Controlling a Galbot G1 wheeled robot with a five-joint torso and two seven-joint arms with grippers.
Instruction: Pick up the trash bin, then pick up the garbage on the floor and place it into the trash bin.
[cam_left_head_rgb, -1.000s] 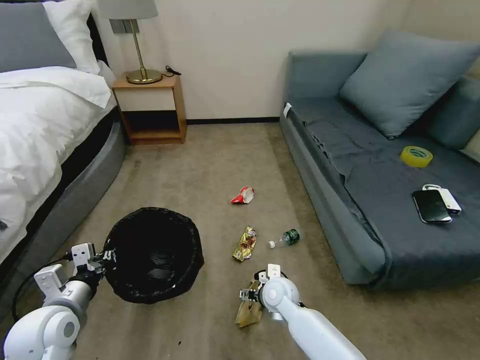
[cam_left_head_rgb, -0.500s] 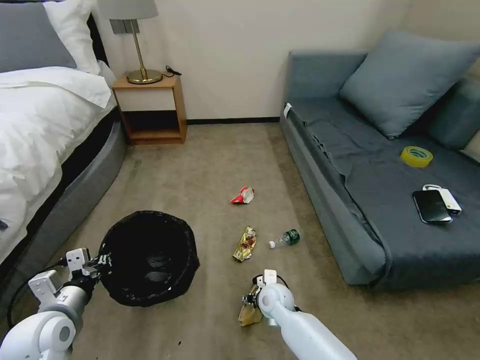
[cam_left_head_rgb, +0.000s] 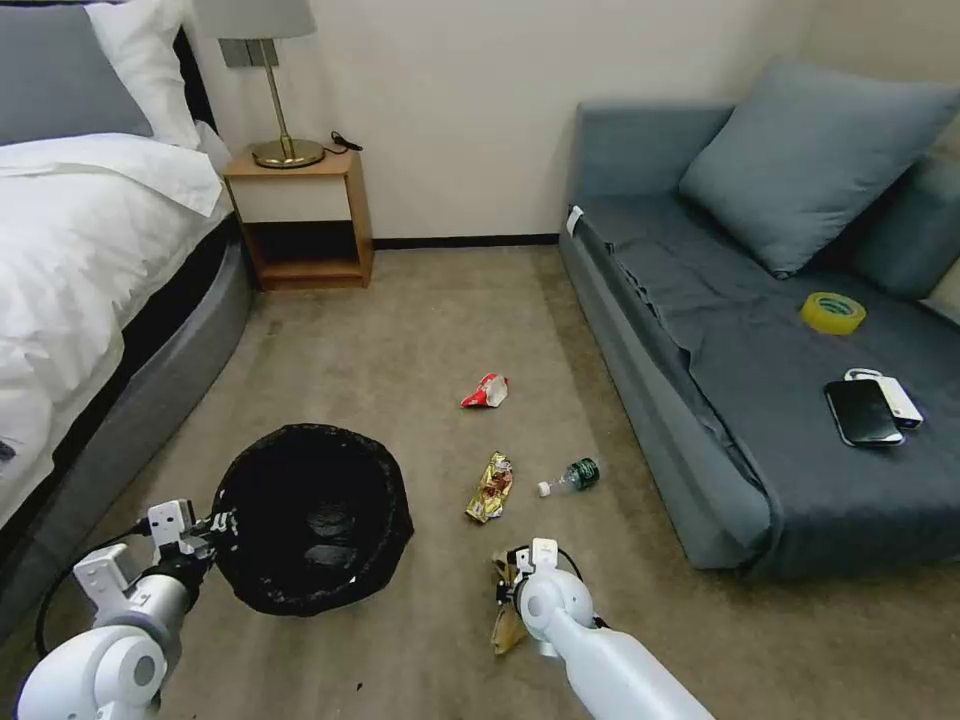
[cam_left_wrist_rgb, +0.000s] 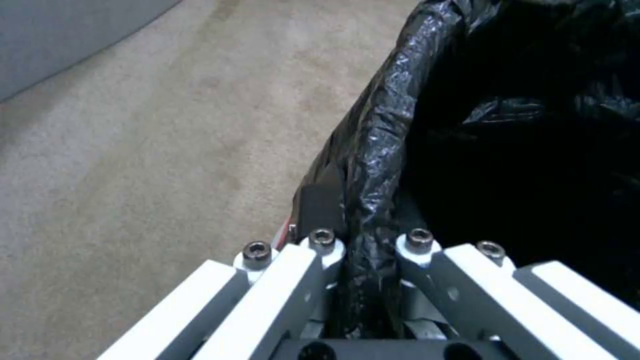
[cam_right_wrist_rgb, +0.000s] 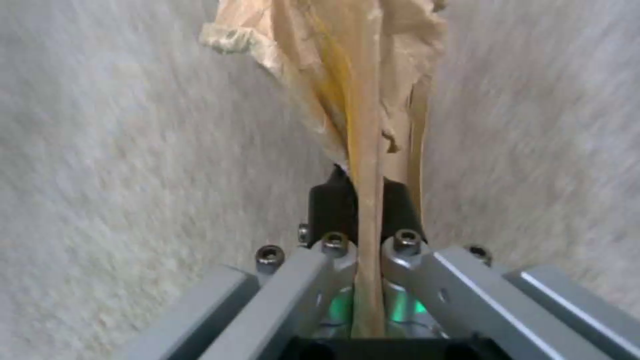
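The trash bin (cam_left_head_rgb: 315, 515), round and lined with a glossy black bag, hangs tilted at the lower left. My left gripper (cam_left_head_rgb: 218, 523) is shut on its rim (cam_left_wrist_rgb: 373, 165), the black bag pinched between the fingers. At the bottom centre my right gripper (cam_left_head_rgb: 505, 595) is shut on a tan crumpled paper bag (cam_left_head_rgb: 507, 625), which hangs from the jaws (cam_right_wrist_rgb: 363, 100) above the carpet. More garbage lies on the floor: a gold-brown snack wrapper (cam_left_head_rgb: 490, 487), a small clear bottle with a green label (cam_left_head_rgb: 572, 477) and a red-white wrapper (cam_left_head_rgb: 486, 391).
A grey sofa (cam_left_head_rgb: 700, 400) runs along the right, with a yellow tape roll (cam_left_head_rgb: 833, 312) and a black phone (cam_left_head_rgb: 862, 411) on its seat. A bed (cam_left_head_rgb: 90, 300) stands at the left, a wooden nightstand (cam_left_head_rgb: 300, 215) with a lamp at the back.
My left arm shifted the bin slightly right after dipping left. My right gripper closed on the paper bag, which now hangs narrower beside the wrist.
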